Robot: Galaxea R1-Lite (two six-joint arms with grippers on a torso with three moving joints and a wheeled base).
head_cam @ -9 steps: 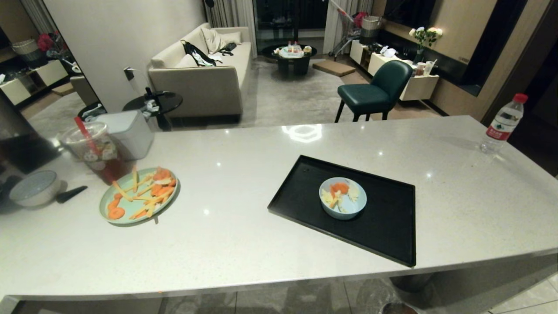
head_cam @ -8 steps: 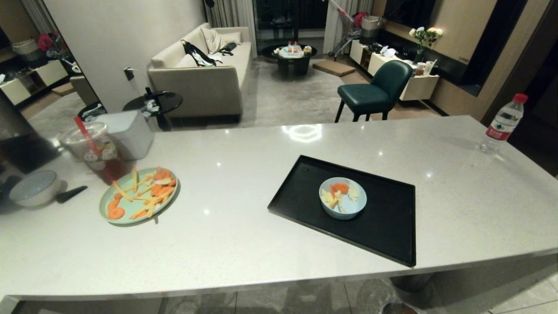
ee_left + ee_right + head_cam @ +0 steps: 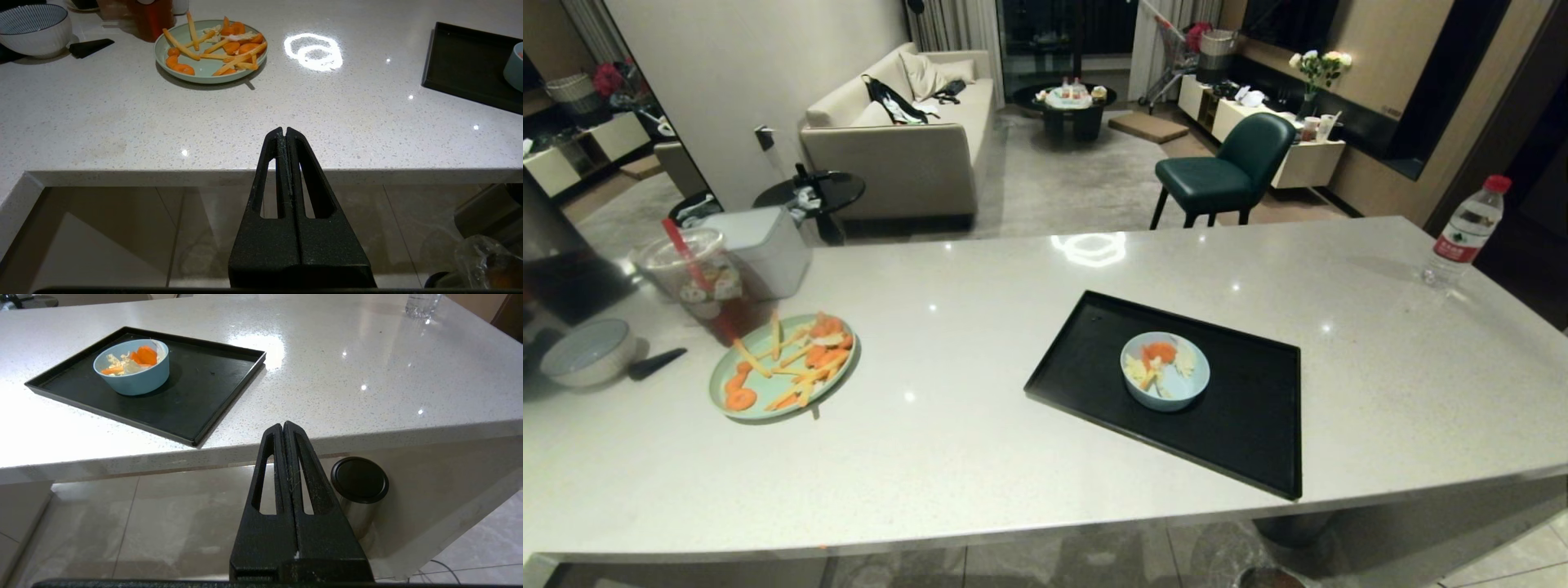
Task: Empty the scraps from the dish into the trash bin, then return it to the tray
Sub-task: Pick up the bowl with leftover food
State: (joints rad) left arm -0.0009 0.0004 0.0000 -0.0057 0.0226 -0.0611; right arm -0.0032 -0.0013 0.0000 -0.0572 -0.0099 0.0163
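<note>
Both pincers are held above and short of the tabletop [image 3: 980, 457] edge, outside the head view. The left pincer [image 3: 284, 132] is pressed together and grips nothing; so is the right pincer [image 3: 283, 428], also bare. Low beside the left pincer, a bag-lined bin [image 3: 484, 261] is cut off at the picture's edge, so its opening is hard to make out. Near the right pincer, under the tabletop, a dark-lidded bin [image 3: 359, 486] stands on the floor. Beyond the right pincer, up on the tabletop, the tray [image 3: 204, 392] is seen with the dish [image 3: 131, 373] upright on it, the scraps [image 3: 130, 359] inside. Nothing of the task appears done: grasping, tipping and returning are all left. Farther from the left pincer lie a green plate [image 3: 210, 51] and a grey-white bowl [image 3: 34, 28].
</note>
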